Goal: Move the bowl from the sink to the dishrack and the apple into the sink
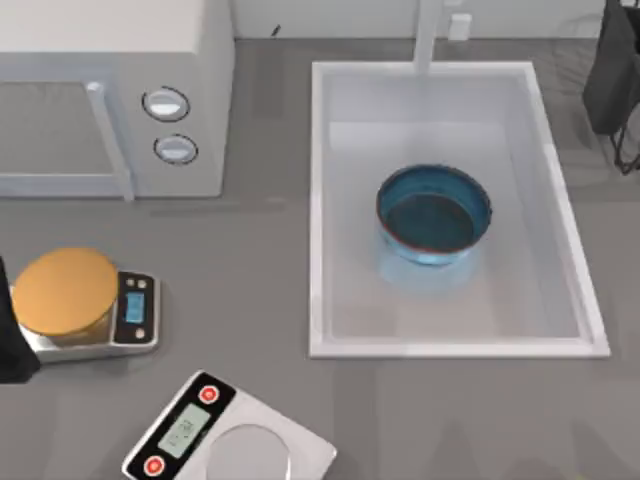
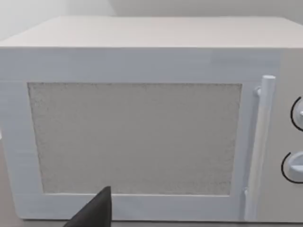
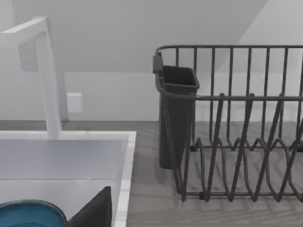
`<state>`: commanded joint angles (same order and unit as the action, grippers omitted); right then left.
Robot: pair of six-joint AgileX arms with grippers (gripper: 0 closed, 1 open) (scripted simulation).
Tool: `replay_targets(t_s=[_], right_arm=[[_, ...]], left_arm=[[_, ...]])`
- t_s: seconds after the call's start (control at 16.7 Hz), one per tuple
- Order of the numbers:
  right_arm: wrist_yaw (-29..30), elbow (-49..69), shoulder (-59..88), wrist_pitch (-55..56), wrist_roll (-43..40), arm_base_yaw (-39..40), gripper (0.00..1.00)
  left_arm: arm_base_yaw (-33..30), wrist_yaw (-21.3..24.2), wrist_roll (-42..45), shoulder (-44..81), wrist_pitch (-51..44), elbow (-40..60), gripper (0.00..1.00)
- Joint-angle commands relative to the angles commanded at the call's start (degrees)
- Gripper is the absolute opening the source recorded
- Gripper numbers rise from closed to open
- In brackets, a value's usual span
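The blue bowl [image 1: 434, 213] with its reddish rim sits upright in the middle of the white sink [image 1: 325, 200]; its edge also appears in the right wrist view [image 3: 28, 215]. The dark wire dishrack [image 3: 236, 142] stands to the right of the sink, at the table's far right corner [image 1: 612, 70]. A dark part of my right gripper [image 3: 94, 210] overlaps the sink's right rim in the right wrist view. My left arm [image 1: 8, 345] is parked at the table's left edge, its gripper [image 2: 92, 213] facing the microwave door. The apple is out of view.
A white microwave [image 1: 110, 95] fills the back left. An orange-topped scale [image 1: 85, 305] sits at the left, and a silver scale [image 1: 225, 435] lies at the front. The faucet post [image 1: 428, 35] rises behind the sink.
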<state>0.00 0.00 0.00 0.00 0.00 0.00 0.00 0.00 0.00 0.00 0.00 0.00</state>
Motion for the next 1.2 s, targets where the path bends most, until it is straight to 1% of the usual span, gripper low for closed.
replay_targets(t_s=[0.24, 0.48, 0.66, 0.84, 1.2], right_arm=[[-0.1, 1.5, 1.4, -1.2, 0.9, 0.5, 1.0], [-0.4, 10.8, 10.4, -8.3, 5.4, 3.1, 1.0], [-0.4, 22.8, 22.0, -16.2, 10.1, 5.9, 1.0], [0.0, 37.6, 36.9, -25.3, 15.1, 9.1, 1.0], [1.7, 71.1, 74.3, -44.1, 24.0, 15.7, 1.0]], left_arm=[[0.0, 0.0, 0.0, 0.0, 0.0, 0.0, 1.0], [0.0, 0.0, 0.0, 0.0, 0.0, 0.0, 1.0], [0.0, 0.0, 0.0, 0.0, 0.0, 0.0, 1.0], [0.0, 0.0, 0.0, 0.0, 0.0, 0.0, 1.0], [0.0, 0.0, 0.0, 0.0, 0.0, 0.0, 1.0]])
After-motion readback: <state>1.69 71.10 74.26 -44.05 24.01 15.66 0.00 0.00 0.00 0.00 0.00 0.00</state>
